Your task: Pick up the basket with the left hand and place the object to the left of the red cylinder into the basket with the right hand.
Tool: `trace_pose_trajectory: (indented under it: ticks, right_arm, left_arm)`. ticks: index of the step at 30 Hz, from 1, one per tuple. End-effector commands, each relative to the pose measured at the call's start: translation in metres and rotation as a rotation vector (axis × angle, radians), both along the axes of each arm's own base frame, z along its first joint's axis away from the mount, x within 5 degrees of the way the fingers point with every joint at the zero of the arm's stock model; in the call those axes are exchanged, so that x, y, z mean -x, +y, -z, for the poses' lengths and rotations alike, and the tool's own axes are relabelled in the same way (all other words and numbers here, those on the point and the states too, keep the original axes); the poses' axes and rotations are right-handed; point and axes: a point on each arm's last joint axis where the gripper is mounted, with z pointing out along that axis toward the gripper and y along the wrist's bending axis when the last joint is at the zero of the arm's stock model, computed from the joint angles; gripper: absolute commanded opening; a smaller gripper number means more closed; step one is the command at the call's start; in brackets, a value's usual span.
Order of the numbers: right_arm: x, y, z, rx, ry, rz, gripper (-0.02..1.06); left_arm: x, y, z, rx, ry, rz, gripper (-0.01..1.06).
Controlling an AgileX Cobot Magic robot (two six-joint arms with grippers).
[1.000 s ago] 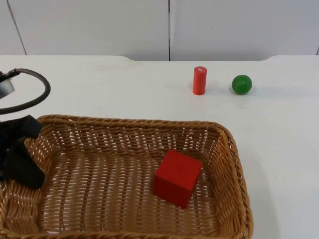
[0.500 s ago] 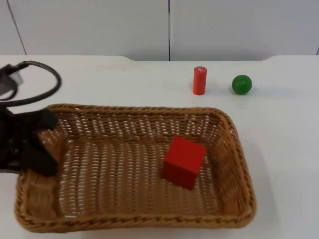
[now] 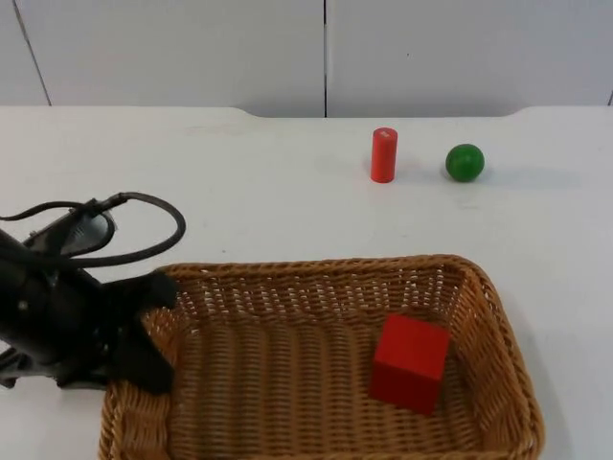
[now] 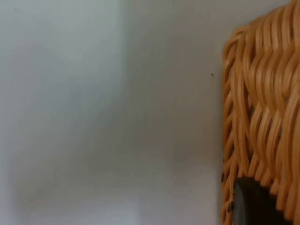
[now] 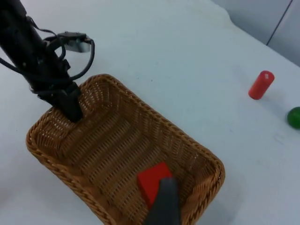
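**Cube's in, basket's held**

My left gripper (image 3: 144, 331) has its jaws clamped on the woven wicker basket (image 3: 479, 287) rim. The glossy red cube (image 3: 410, 362) sits inside already. Right gripper (image 5: 161, 206) hangs above it; can't tell its jaws. Smooth red cylinder (image 3: 383, 154) stands on the bench (image 3: 239, 172). Next I'd guess let go of the rim.

red cube (image 5: 152, 182) in basket (image 5: 112, 115) — left gripper (image 5: 70, 104) clamping rim
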Motion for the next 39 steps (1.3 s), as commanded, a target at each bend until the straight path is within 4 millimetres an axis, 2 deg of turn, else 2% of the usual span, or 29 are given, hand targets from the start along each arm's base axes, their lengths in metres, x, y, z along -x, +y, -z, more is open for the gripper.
trace_pose_trajectory:
  ticks: [1, 2, 3, 5, 7, 8, 11, 15, 18, 19, 24, 25, 30, 31, 36, 37, 39]
  right_arm:
    - [0.002, -0.001, 0.0, -0.006, -0.008, -0.003, 0.69]
    - [0.002, -0.001, 0.0, -0.006, -0.008, -0.003, 0.69]
    - [0.002, -0.001, 0.0, -0.006, -0.008, -0.003, 0.69]
    - [0.003, -0.004, -0.002, -0.016, -0.015, 0.002, 0.69]
    - [0.005, -0.008, -0.005, -0.028, -0.032, 0.008, 0.69]
    - [0.005, -0.008, -0.005, -0.028, -0.032, 0.008, 0.69]
    - [0.009, -0.015, -0.01, -0.052, -0.059, 0.015, 0.69]
    - [0.015, -0.026, -0.017, -0.079, -0.096, 0.023, 0.69]
    - [0.024, -0.04, -0.025, -0.119, -0.142, 0.037, 0.69]
    - [0.024, -0.04, -0.025, -0.119, -0.142, 0.037, 0.69]
    - [0.035, -0.056, -0.032, -0.164, -0.186, 0.043, 0.69]
    - [0.035, -0.056, -0.032, -0.164, -0.186, 0.043, 0.69]
    - [0.037, -0.062, -0.034, -0.165, -0.207, 0.052, 0.69]
    - [0.037, -0.062, -0.034, -0.165, -0.207, 0.052, 0.69]
    - [0.036, -0.063, -0.034, -0.15, -0.217, 0.061, 0.69]
    - [0.036, -0.063, -0.034, -0.15, -0.217, 0.061, 0.69]
    - [0.037, -0.065, -0.032, -0.139, -0.218, 0.064, 0.69]
  left_arm:
    - [-0.001, -0.003, 0.0, 0.019, -0.001, -0.001, 0.11]
    - [-0.001, -0.002, 0.001, 0.012, -0.005, -0.004, 0.2]
    - [-0.001, -0.002, 0.001, 0.012, -0.005, -0.004, 0.2]
    - [-0.002, -0.002, 0.0, 0.006, -0.009, -0.006, 0.41]
    - [-0.002, -0.002, 0.0, 0.007, -0.012, 0.007, 0.69]
    - [-0.002, -0.002, 0.0, 0.007, -0.012, 0.007, 0.69]
    - [-0.003, 0.0, -0.004, -0.023, -0.039, 0.053, 1.03]
    - [-0.005, 0.006, -0.014, -0.105, -0.067, 0.07, 1.05]
    - [-0.007, 0.016, -0.033, -0.214, -0.125, 0.039, 1.05]
    - [-0.007, 0.016, -0.033, -0.214, -0.125, 0.039, 1.05]
    - [-0.002, 0.023, -0.098, -0.275, -0.35, -0.007, 1.05]
    - [-0.002, 0.023, -0.098, -0.275, -0.35, -0.007, 1.05]
    - [0.021, 0.023, -0.158, -0.245, -0.557, -0.018, 1.05]
    - [0.021, 0.023, -0.158, -0.245, -0.557, -0.018, 1.05]
    - [0.05, 0.022, -0.198, -0.213, -0.691, -0.003, 1.05]
    - [0.05, 0.022, -0.198, -0.213, -0.691, -0.003, 1.05]
    - [0.065, 0.022, -0.214, -0.2, -0.752, 0.003, 1.05]
